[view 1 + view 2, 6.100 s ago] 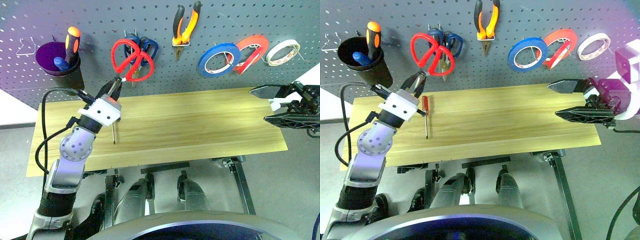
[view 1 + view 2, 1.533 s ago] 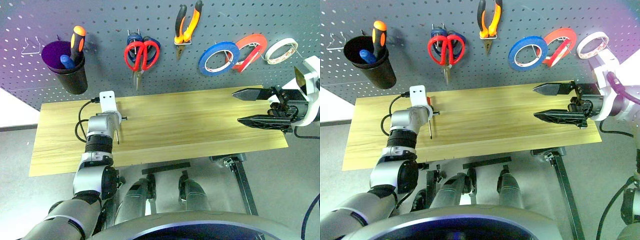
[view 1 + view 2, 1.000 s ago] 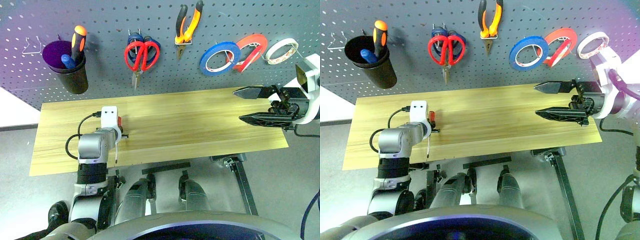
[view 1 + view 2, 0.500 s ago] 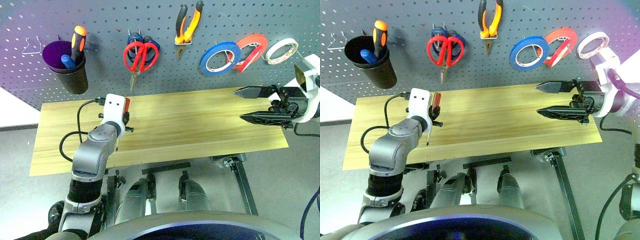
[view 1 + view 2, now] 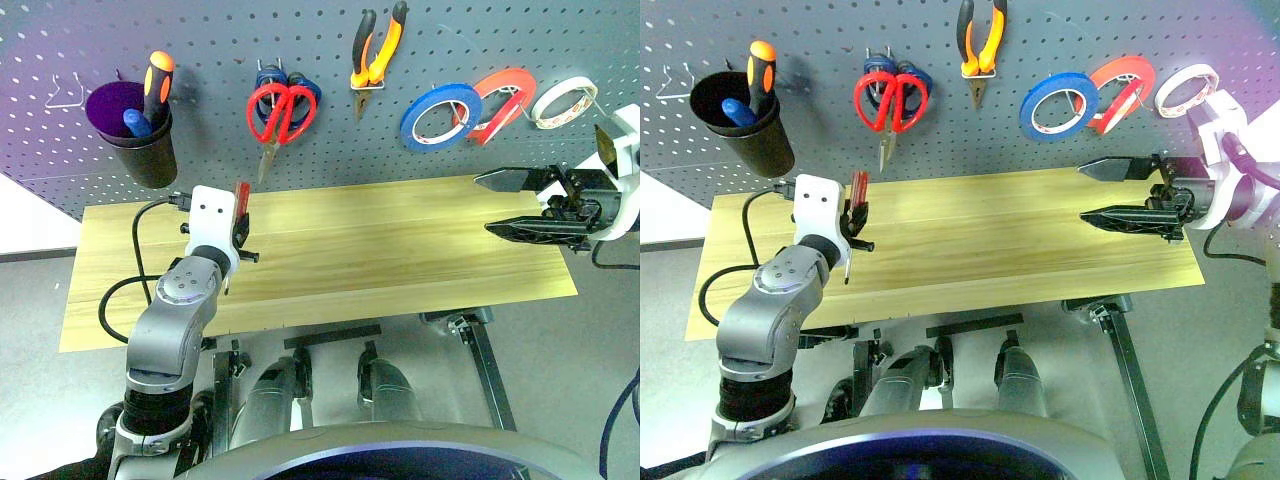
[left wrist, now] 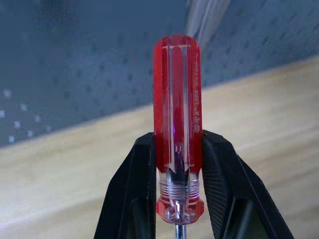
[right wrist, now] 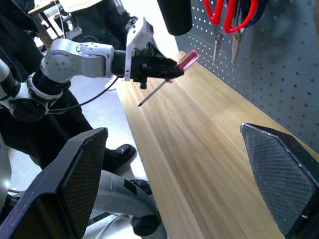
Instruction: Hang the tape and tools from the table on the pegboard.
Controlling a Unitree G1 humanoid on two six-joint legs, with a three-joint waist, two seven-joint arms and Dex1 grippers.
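Red-handled screwdriver (image 6: 177, 124), clamped in left claw (image 5: 238, 222), apparently now off the table (image 5: 400, 250).

We see the left gripper (image 7: 167, 69) clamping a thin red-handled screwdriver (image 7: 172, 73) above the light wooden table (image 7: 199, 149).

We see the table (image 5: 400, 250), light yellowish planks on a dark metal frame, running along just below the pegboard (image 5: 330, 150); we make out nothing resting on its top.

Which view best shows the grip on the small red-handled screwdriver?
Left wrist view: the small red-handled screwdriver stands pinched between the left gripper's black fingers. Head views show it small; the right wrist view shows it from the side, shaft angled down.
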